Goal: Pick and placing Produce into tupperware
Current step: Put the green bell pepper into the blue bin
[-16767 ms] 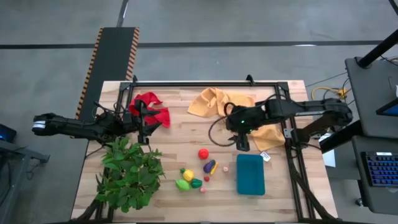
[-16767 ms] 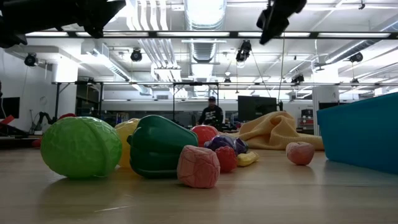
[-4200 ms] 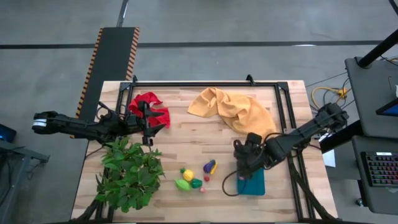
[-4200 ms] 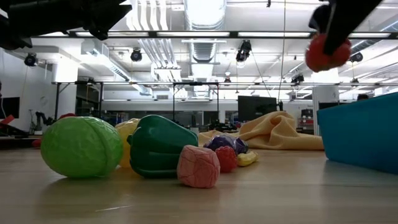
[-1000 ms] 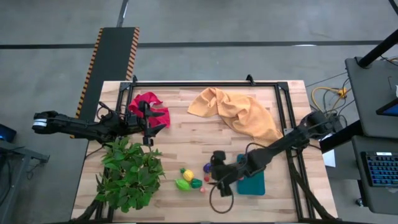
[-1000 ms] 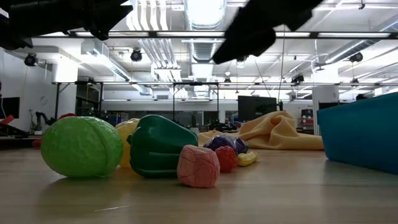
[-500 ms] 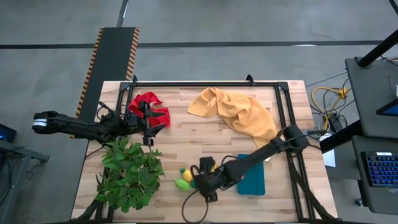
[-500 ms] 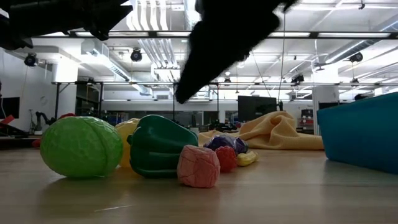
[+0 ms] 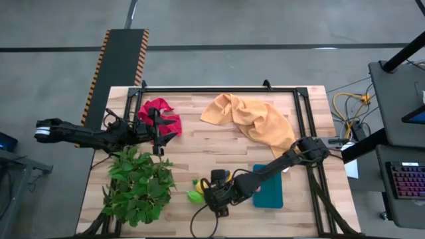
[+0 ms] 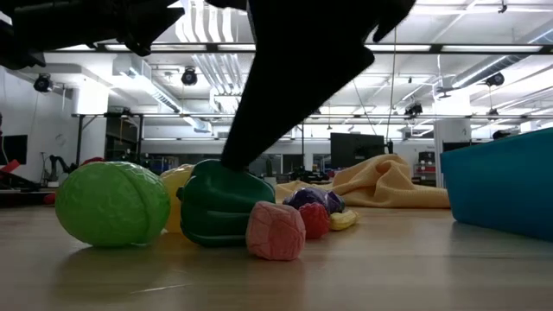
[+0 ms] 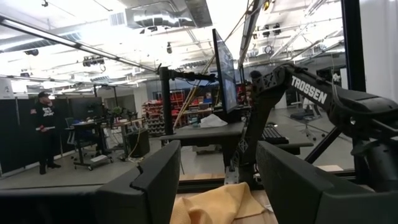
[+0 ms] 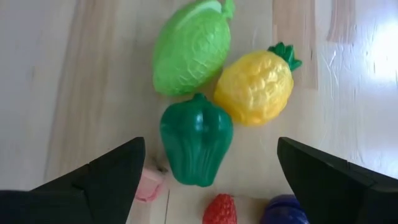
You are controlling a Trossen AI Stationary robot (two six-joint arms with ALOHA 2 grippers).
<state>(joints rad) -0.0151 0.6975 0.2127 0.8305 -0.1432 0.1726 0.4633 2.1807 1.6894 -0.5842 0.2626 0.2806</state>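
The right gripper (image 12: 205, 177), jaws spread wide and empty, is hovering over the dark green plastic toy pepper (image 12: 196, 148); closing around it looks next.

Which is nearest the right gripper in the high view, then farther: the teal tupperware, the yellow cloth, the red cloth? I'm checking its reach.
Right gripper, open, hangs over the produce.
1. Teal tupperware, beside it, toward the right arm's side.
2. Yellow cloth, far edge.
3. Red cloth, far left corner.
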